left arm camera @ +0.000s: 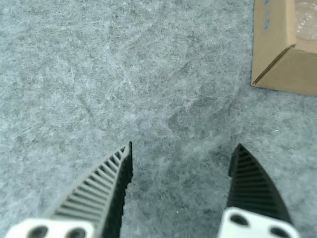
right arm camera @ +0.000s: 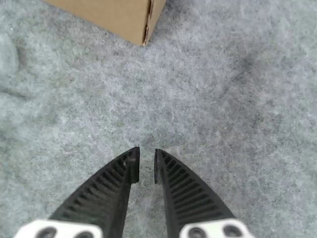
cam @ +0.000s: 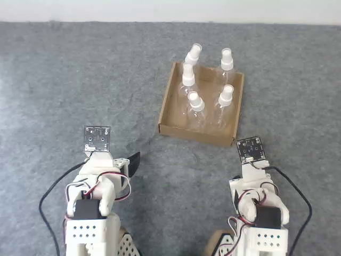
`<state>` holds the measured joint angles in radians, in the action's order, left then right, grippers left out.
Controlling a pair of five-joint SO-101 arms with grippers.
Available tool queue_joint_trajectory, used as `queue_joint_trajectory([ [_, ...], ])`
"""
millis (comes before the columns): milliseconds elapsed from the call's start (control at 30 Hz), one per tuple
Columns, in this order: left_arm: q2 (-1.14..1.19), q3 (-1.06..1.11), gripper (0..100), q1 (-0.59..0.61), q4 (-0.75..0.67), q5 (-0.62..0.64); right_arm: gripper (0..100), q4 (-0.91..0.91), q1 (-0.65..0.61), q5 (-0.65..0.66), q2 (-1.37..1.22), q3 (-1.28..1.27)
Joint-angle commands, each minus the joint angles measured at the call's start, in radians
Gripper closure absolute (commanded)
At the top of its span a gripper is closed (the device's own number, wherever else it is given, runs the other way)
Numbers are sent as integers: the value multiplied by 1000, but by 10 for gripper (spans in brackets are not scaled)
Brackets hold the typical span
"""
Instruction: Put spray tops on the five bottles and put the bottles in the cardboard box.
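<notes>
The cardboard box [cam: 169,106] sits at the middle of the grey felt table. Several clear bottles, each with a white spray top, stand inside it, such as one at the front [cam: 195,104] and one at the back left that leans [cam: 192,54]. My left gripper [left arm camera: 184,145] is open above bare felt with nothing between its fingers; a box corner [left arm camera: 277,49] lies ahead of it to one side. My right gripper [right arm camera: 147,149] is shut on nothing, over bare felt just short of the box's near corner [right arm camera: 119,15].
In the high view the left arm [cam: 96,184] is at the near left, with one dark finger [cam: 133,162] sticking out beside it. The right arm [cam: 256,202] is at the near right. Grey felt stretches all around the box.
</notes>
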<state>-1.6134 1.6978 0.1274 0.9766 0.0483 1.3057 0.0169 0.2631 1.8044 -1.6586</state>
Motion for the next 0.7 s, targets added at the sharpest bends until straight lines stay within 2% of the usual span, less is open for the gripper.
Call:
queue_joint_trajectory([
  [0, -15, -5, 705, 3, 3, 11, 978, 4, 2, 11, 12, -25],
  [667, -15, -5, 705, 3, 3, 11, 978, 4, 2, 11, 12, -25],
])
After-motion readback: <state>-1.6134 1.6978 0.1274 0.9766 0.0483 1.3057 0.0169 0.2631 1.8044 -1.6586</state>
